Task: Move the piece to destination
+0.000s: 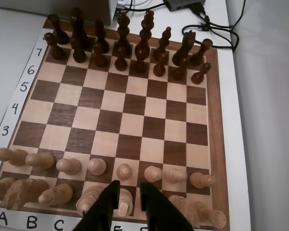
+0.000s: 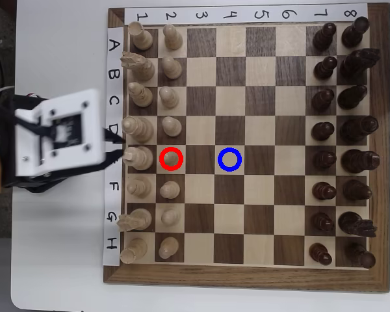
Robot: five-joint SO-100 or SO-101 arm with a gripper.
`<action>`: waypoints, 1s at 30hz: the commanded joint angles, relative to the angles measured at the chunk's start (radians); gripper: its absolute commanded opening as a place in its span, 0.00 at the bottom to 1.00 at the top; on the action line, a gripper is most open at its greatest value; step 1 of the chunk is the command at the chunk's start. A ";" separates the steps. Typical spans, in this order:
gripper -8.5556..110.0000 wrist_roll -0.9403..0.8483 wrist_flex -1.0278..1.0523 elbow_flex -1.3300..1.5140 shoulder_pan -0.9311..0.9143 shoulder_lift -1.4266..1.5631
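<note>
A pale pawn stands inside the red ring on the chessboard in the overhead view, two squares short of the blue-ringed destination square in the same row. The arm's black gripper hangs with its fingers nearly closed over the pale back-row pieces just behind that pawn, touching nothing.

White table — wooden chessboard, black cables on it.
</note>
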State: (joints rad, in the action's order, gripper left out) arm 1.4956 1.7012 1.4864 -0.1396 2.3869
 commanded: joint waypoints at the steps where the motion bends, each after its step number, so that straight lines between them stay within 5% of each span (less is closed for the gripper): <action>1: 0.15 -0.002 0.002 -0.018 0.025 -0.018; 14: 0.22 -0.031 -0.002 0.150 -0.023 -0.087; 24: 0.14 -0.072 -0.002 0.149 -0.018 -0.170; 30: 0.21 0.035 -0.023 0.169 0.012 -0.199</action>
State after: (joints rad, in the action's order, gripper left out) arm 1.4987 1.6966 1.6506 -0.1411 2.1905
